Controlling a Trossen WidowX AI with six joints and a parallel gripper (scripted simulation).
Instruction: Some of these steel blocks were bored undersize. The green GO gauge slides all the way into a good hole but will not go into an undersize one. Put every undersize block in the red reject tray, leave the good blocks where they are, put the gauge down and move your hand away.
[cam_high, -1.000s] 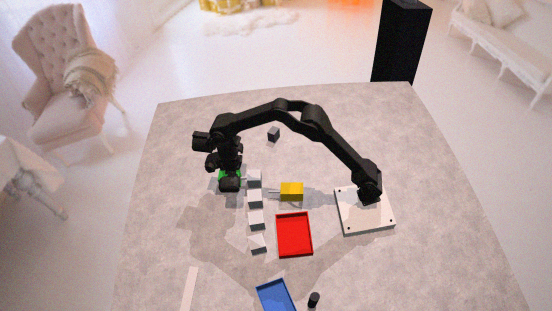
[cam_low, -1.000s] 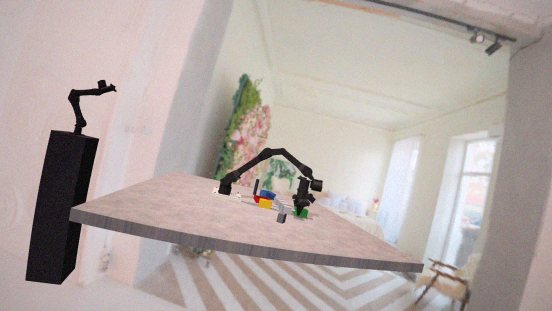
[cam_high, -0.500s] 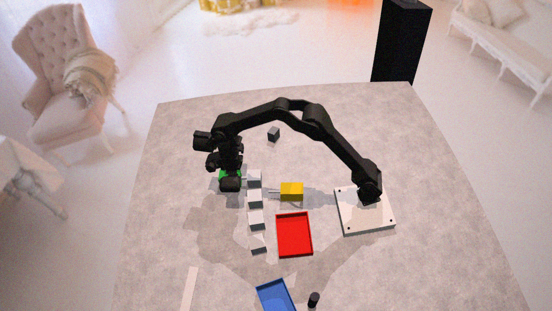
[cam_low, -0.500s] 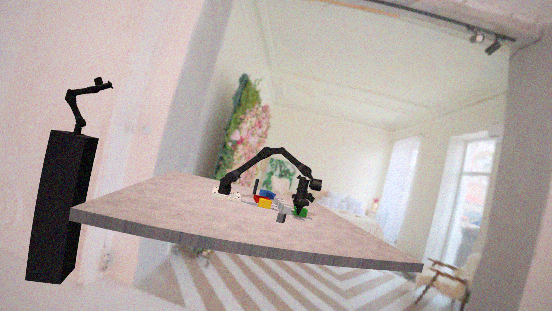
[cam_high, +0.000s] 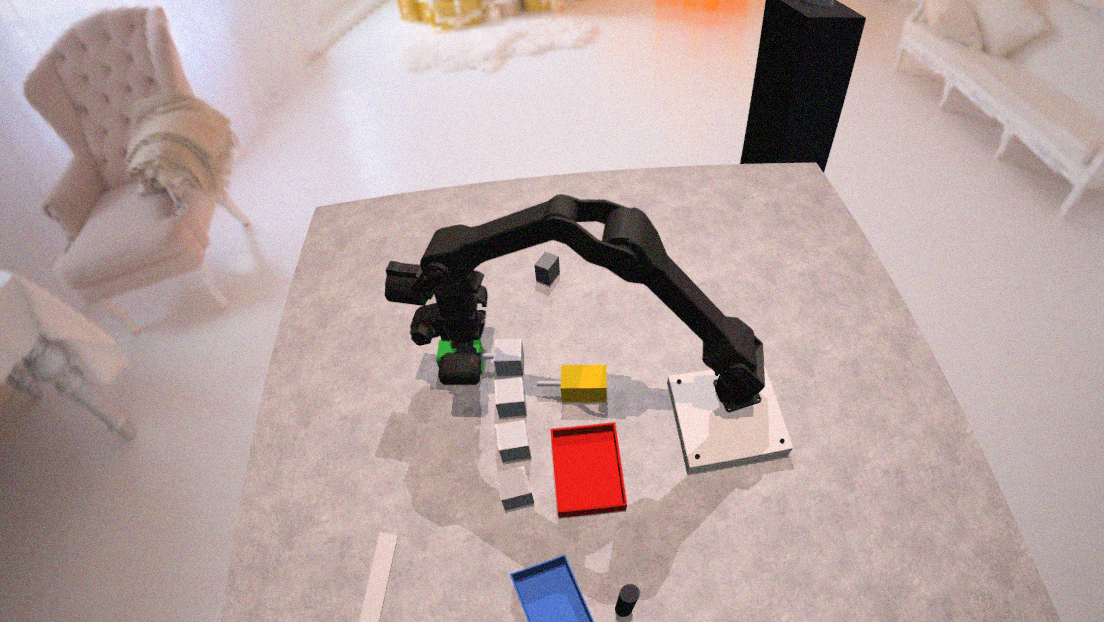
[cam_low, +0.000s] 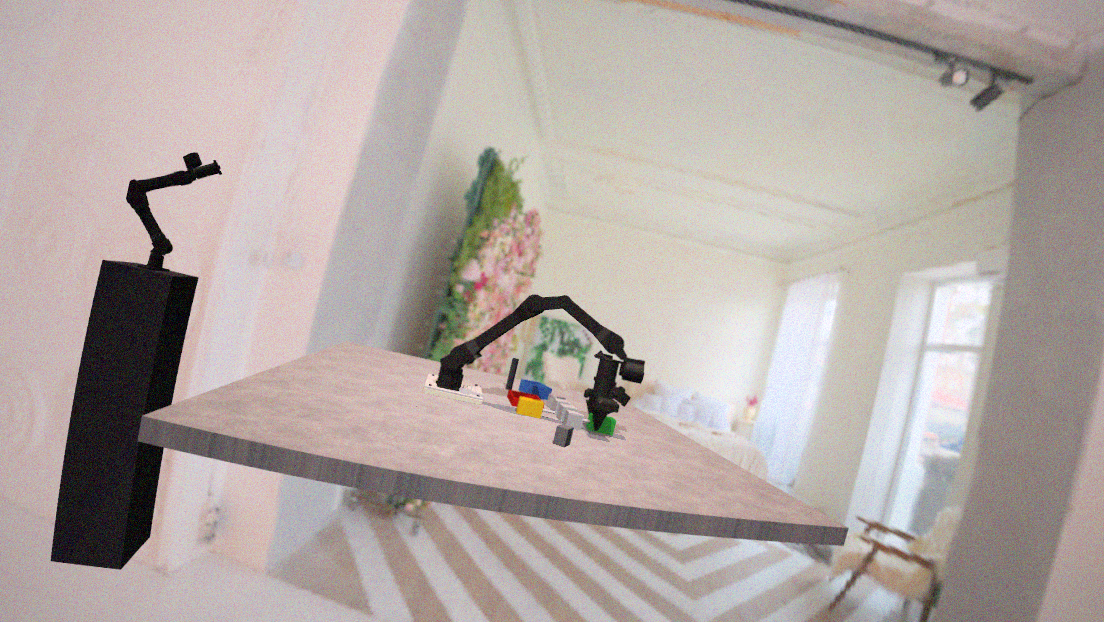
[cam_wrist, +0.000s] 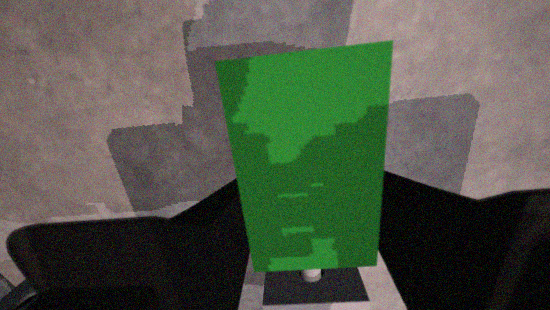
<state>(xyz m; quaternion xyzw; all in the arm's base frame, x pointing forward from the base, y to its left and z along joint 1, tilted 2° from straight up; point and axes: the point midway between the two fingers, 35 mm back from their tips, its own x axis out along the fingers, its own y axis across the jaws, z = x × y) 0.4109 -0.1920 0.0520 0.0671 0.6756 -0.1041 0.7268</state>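
While the fingers grip the green gauge (cam_high: 445, 351) (cam_low: 607, 424) (cam_wrist: 310, 155), no readable lettering shows.

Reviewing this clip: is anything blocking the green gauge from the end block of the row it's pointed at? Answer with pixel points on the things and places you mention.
Nothing visible does. The gripper (cam_high: 461, 356) (cam_low: 601, 423) (cam_wrist: 302, 174) is closed on the green gauge (cam_high: 448, 349) (cam_low: 607, 423) (cam_wrist: 310, 115), whose pin (cam_high: 488, 356) (cam_wrist: 312, 275) meets the face of the end block (cam_high: 509, 352) (cam_wrist: 280, 295) directly; how deep it sits, I cannot tell.
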